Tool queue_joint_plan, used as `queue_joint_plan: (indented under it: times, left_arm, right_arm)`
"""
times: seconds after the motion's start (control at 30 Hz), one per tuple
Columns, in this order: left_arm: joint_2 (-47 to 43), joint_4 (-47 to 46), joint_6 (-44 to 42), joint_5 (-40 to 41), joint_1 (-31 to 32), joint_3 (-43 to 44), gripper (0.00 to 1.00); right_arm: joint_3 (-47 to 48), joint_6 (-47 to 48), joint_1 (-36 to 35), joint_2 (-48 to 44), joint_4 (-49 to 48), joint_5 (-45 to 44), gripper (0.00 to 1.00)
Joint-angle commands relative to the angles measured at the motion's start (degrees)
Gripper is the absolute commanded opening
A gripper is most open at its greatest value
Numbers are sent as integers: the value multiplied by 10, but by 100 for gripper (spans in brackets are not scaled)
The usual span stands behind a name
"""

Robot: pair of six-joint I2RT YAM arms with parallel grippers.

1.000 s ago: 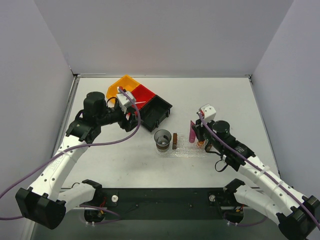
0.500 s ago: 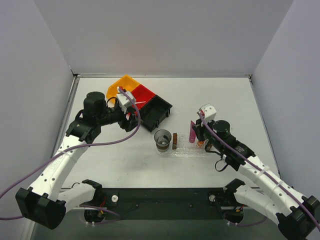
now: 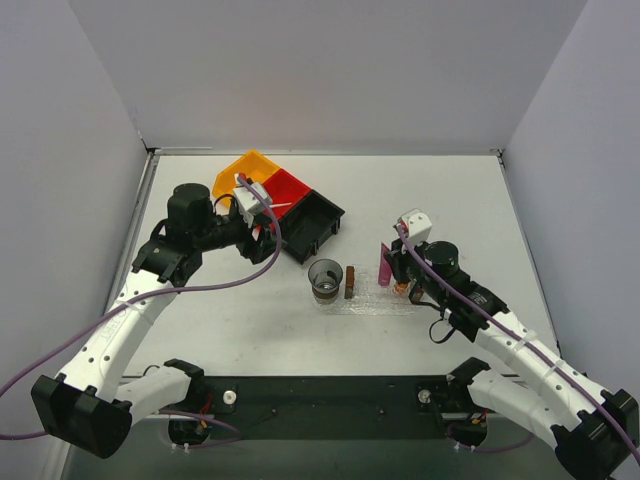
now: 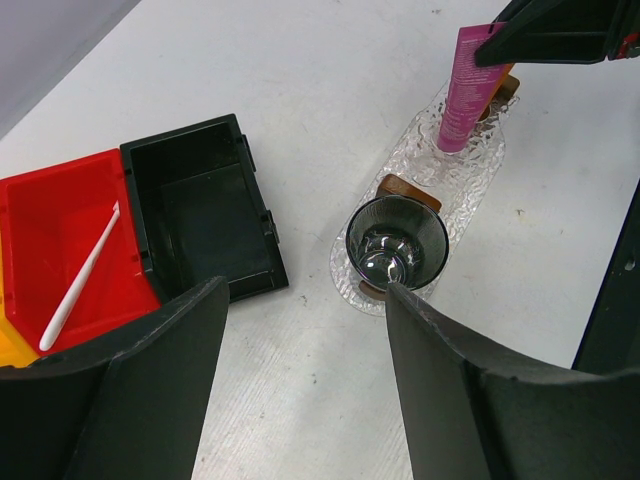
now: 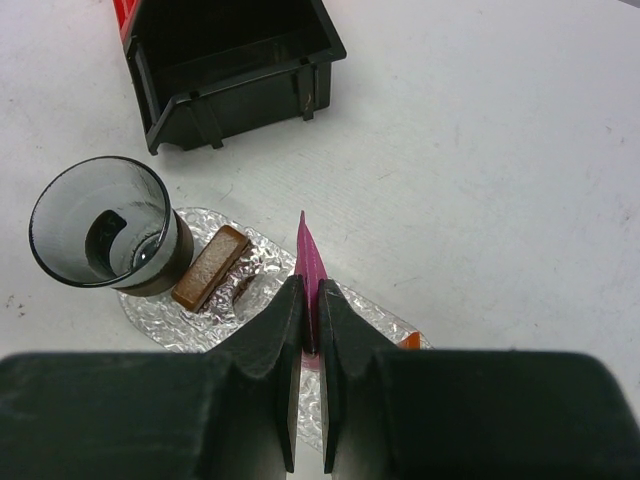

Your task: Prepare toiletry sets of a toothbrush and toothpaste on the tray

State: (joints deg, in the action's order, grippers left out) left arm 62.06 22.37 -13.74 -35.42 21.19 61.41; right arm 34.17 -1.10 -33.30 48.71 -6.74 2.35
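Note:
The white toothbrush lies in the red bin. My left gripper is open and empty, above the table near the bins. My right gripper is shut on the magenta-pink toothpaste, which stands upright over the right end of the clear bumpy tray. The tube also shows in the top view and the left wrist view. A bit of the orange toothpaste shows just right of my right fingers, on the tray.
A dark glass cup and a brown block stand on the tray's left end. The black bin, red bin and orange bin sit in a row at the back left.

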Motion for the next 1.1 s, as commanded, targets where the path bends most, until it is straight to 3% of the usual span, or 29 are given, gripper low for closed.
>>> queue_joint_plan:
  times: [0.0, 1.07]
  left_arm:
    - [0, -29, 1, -16, -4, 2, 74]
    - [4, -26, -4, -21, -4, 5, 74]
  right_arm:
    - [-4, -9, 5, 2, -46, 5, 0]
    - [-22, -18, 10, 30, -74, -2, 0]
